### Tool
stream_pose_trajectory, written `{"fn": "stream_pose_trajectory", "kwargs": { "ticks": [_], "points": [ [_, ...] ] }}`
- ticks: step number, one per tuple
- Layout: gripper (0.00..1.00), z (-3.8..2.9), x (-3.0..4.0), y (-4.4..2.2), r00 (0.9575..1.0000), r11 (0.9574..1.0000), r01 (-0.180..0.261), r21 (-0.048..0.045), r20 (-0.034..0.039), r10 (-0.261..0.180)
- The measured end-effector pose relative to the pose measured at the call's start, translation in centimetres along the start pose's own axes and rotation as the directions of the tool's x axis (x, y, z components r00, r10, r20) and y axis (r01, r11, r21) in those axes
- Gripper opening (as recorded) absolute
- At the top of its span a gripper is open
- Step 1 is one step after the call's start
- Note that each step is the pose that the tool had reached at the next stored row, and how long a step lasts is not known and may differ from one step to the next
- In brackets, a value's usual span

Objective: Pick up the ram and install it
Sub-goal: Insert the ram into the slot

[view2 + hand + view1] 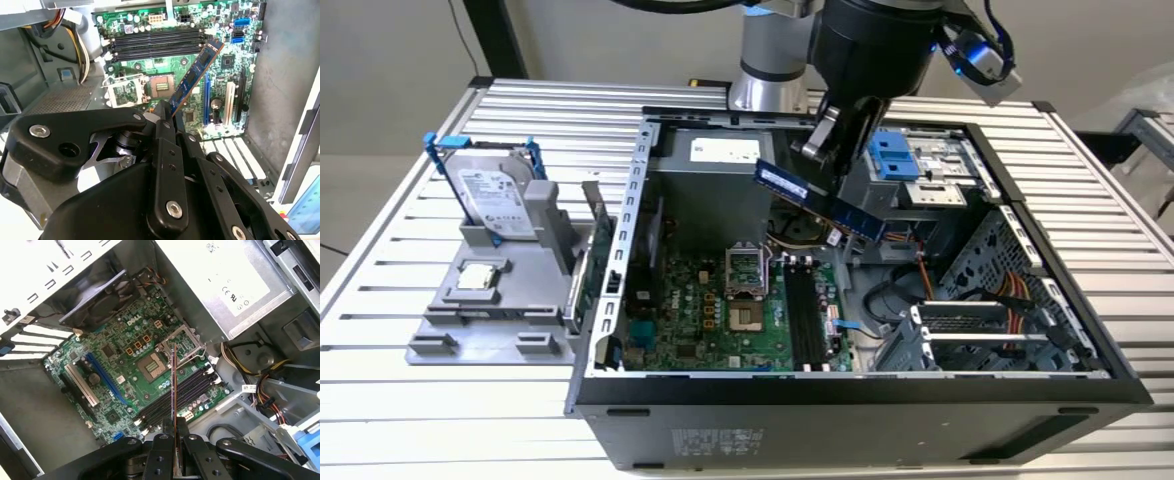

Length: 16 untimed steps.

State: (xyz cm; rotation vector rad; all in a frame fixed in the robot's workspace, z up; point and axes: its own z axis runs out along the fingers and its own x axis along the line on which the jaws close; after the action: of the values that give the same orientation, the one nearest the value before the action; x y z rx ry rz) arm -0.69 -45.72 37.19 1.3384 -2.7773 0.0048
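Located gripper (817,165) above the open case (640,200), jaws closed tight on the ram (851,215). Noted grip near the middle, with the stick projecting on both sides of the fingers. Found nothing but the fingers touching the ram; judged it well clear of the motherboard (707,310) below.

Checked long axis in the exterior view: slanted, with one end lower and toward the exterior view's right. Compared with the slots (803,315): black, parallel, all apparently empty, lying lower in the case and nearer its front edge than the ram.

Checked alignment in the second wrist view: ram (197,75) crossing the board diagonally, slots (155,42) running crosswise beyond its tip. Not parallel. Same result in the first wrist view: ram (173,390) seen edge-on as a thin line, cutting across the slots (192,387) at an angle.

Judged ram picked up, not seated: tilted, rotated off the slot direction, and above the slots without contact. Could not tell which slot lies nearest the lower end.
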Motion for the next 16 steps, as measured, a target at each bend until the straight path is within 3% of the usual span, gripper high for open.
{"fn": "stream_pose_trajectory", "kwargs": {
  "ticks": [9, 16],
  "points": [
    [0.0, 0.0, 0.0, 0.0, 0.9981, 0.9981, -0.062, -0.0035, 0.0013, 0.062],
    [0.0, 0.0, 0.0, 0.0, 0.9939, 0.9939, -0.11, -0.0062, 0.0022, 0.111]
  ]
}}
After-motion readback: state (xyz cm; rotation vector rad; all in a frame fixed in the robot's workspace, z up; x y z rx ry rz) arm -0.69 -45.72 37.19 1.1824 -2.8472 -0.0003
